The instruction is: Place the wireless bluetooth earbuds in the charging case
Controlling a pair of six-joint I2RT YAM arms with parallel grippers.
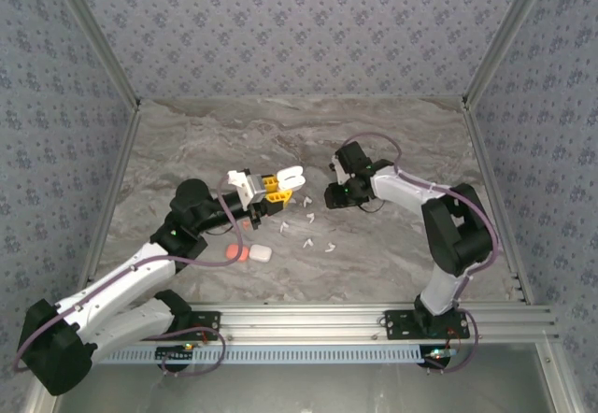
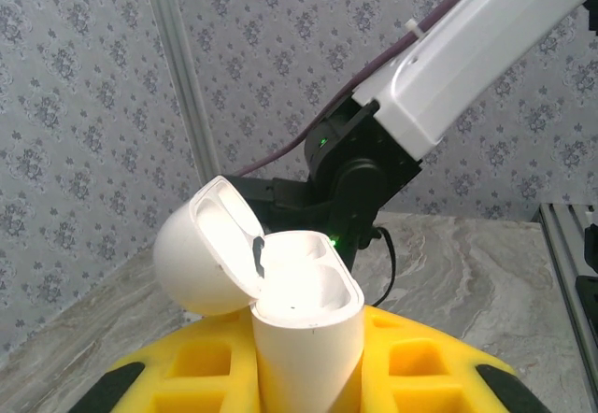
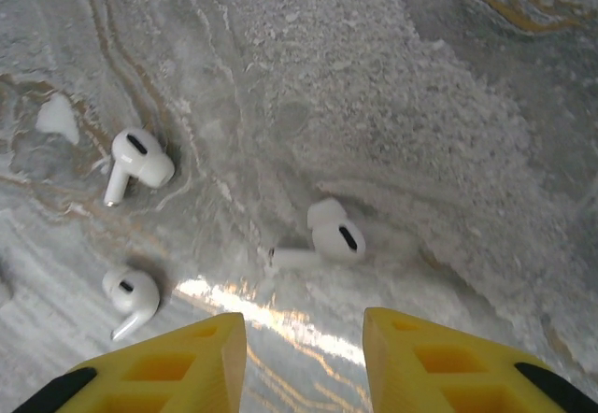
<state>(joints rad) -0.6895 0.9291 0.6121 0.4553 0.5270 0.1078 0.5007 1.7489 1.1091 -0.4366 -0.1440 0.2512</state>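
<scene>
We see yellow left fingers (image 2: pixel 425 366) clamping one glossy rounded case (image 2: pixel 308 315), lid open; right fingers (image 3: pixel 177 371) spread empty above three white earbuds (image 3: pixel 329 238) on marbled bench (image 3: pixel 439 105).

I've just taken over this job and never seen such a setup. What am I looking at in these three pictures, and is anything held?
Two robot arms are bolted at the near edge of a marble table. The top picture looks down from above and behind them; the other two come from a camera on each wrist. The left end effector, yellow-padded, grips an open white charging case, lid flipped back. The right end effector hangs open, holding nothing, above a white earbud on the table; a second earbud and a third earbud lie nearby. A closed white case lies near the left arm.
</scene>
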